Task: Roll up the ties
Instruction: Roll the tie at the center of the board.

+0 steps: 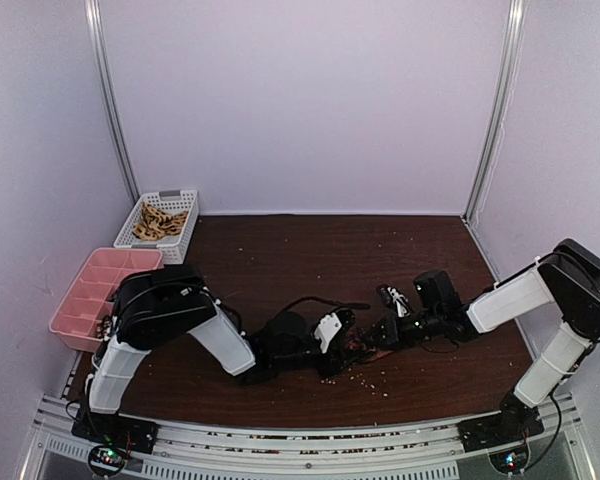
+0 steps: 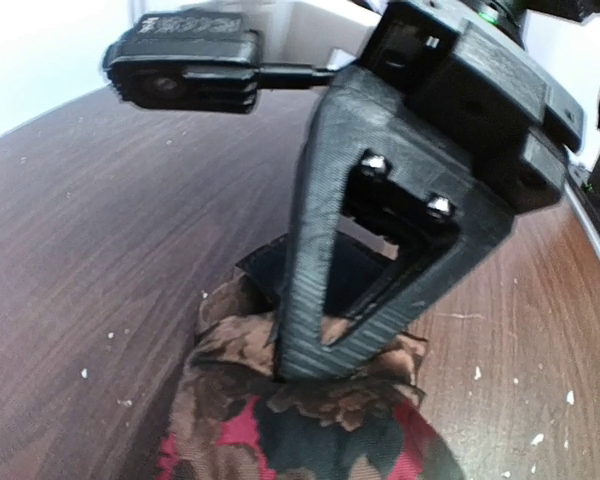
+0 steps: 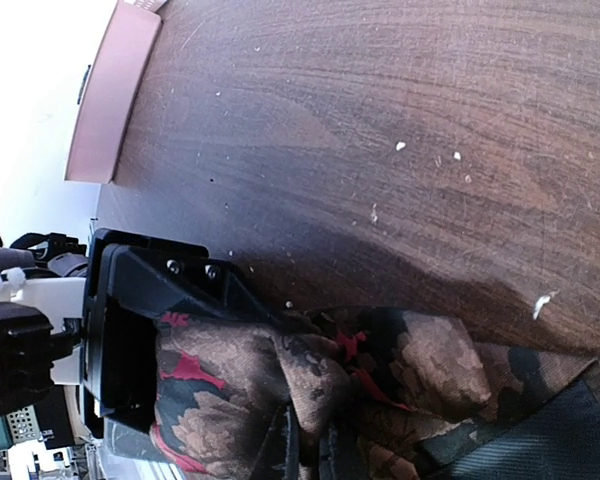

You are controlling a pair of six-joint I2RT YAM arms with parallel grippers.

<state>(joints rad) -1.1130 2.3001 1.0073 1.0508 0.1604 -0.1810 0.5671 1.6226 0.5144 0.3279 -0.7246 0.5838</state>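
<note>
tie [image 3: 280, 390]: bunched between grippers.
left gripper [image 1: 345, 335]: around tie; clamping cannot be told.
right gripper [image 2: 300, 365]: pinched shut on tie.

Open wood spans the upper centre and right of the table [image 1: 320, 245] in the top view. The white basket [image 1: 158, 222] and pink tray [image 1: 98, 290] block its left edge. At lower centre, the left arm [image 1: 195, 325] and right arm [image 1: 510, 300] meet over the tie [image 1: 358, 348].
</note>
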